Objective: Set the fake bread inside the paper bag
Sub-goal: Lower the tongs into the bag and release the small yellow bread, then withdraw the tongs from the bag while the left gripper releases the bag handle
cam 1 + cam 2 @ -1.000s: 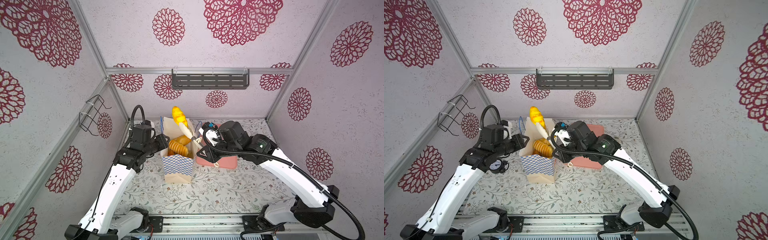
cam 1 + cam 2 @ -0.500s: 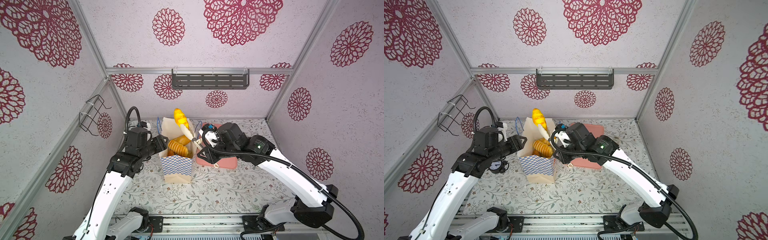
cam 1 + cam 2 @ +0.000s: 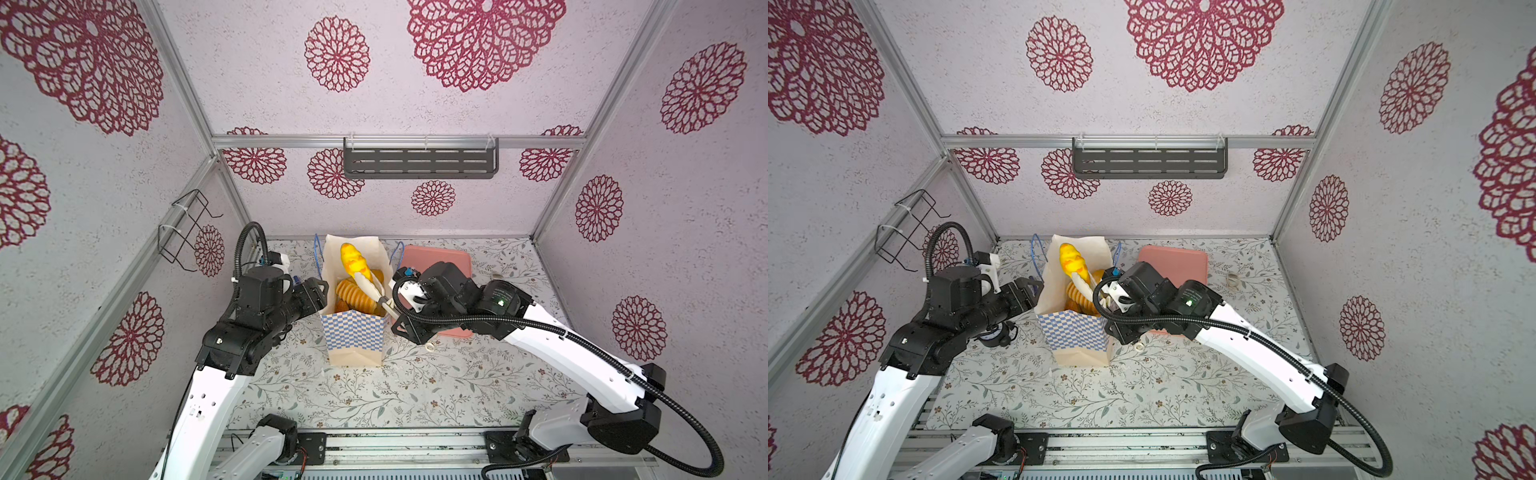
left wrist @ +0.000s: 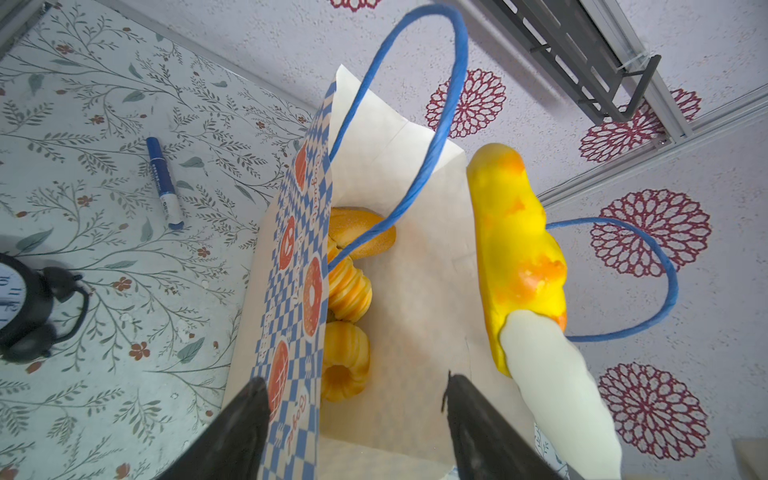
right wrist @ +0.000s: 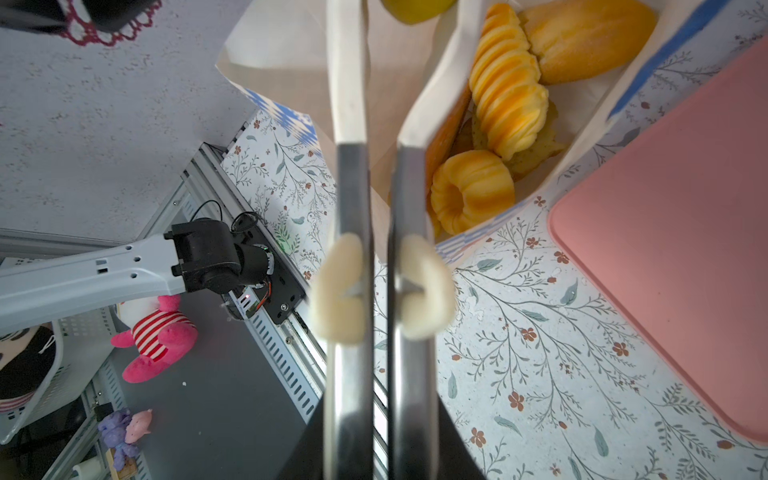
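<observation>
Left fingers point(image 4: 245, 424) opened since, now astride bag point(image 3: 353, 336) wall, mid-table. Right fingers point(image 3: 371, 286) clamp tongs gripping loaf point(image 3: 352, 259) by lower end, loaf standing from bag mouth. Rolls point(image 5: 507, 95) inside.

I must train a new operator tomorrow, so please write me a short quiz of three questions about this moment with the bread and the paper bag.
1. True or false: the long loaf lies flat at the bottom of the paper bag.
2. What is the right gripper shut on? A) the tongs B) a spoon C) nothing at all
3. In one word: how is the left gripper, at the bag's rim?

Key
1. False: the tongs hold it, and its top stands above the rim.
2. A
3. Open
</observation>
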